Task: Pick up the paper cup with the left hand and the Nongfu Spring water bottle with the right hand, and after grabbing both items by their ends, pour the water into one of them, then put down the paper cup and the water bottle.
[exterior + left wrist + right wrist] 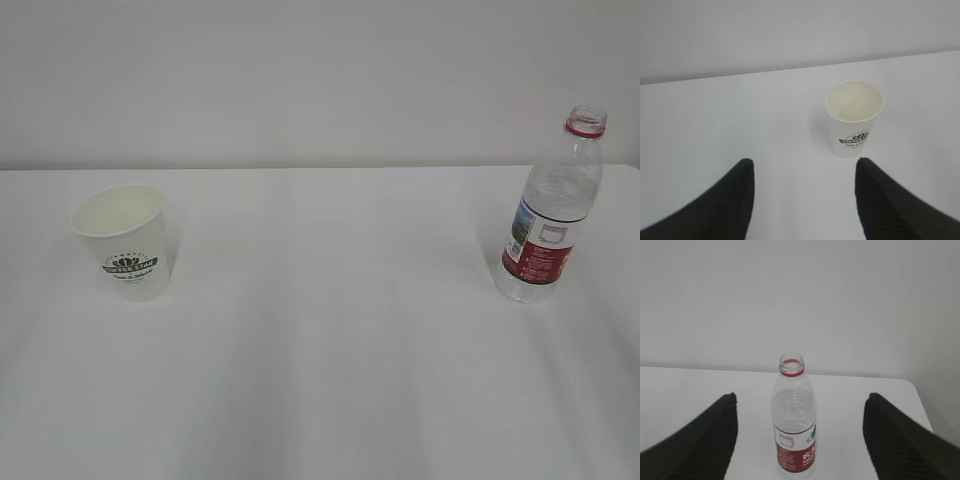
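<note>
Paper cup [124,243] and Nongfu Spring water bottle [551,213] both stand upright on the white surface [330,340], well apart. I judge nothing of the task has started. From the exterior camera I see the cup toward the left edge and the bottle toward the right edge, nearer the far right corner; neither arm appears in that view.

On the left wrist camera, the left hand [804,200] hangs short of the cup, its jaws spread wide with nothing between them. The cup sits ahead and a little to one side of the gap, mouth up, apparently empty.

On the right wrist camera, the right hand [800,440] faces the bottle with its jaws wide apart and holding nothing. The bottle stands ahead, roughly centred in the gap, untouched, its cap off. I cannot make out the water level through the clear plastic.

Everything is left for me: close in on both, grip, lift, pour, set them back down.
</note>
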Controlling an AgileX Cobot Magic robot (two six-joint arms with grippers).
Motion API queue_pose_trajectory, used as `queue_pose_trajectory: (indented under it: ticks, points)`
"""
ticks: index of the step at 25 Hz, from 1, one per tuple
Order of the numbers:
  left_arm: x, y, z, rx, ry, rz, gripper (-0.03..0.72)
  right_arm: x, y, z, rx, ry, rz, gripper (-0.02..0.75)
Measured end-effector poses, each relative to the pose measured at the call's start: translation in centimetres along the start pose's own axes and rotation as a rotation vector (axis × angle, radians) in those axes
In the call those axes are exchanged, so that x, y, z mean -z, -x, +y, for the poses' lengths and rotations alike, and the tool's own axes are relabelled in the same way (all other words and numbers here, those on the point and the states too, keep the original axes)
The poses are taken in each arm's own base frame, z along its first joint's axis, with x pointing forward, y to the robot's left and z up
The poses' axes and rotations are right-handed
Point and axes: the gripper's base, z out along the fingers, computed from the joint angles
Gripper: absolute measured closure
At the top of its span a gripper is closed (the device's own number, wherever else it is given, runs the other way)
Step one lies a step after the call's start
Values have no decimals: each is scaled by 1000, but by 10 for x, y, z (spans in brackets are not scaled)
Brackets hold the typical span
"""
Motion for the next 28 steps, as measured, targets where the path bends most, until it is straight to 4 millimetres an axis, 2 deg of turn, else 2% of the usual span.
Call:
queue_pose_trajectory:
  ticks: [7, 21, 28]
  points:
    - [-2, 8, -1, 17, -14, -77, 239, -14, 3, 1, 1, 10, -29, 150]
    - [-6, 20, -2, 26, -24, -199, 263, -59, 5, 5, 2, 40, -101, 150]
    - [-21, 23, -2, -15, -12, -184, 269, -69, 10, 7, 0, 54, -188, 150]
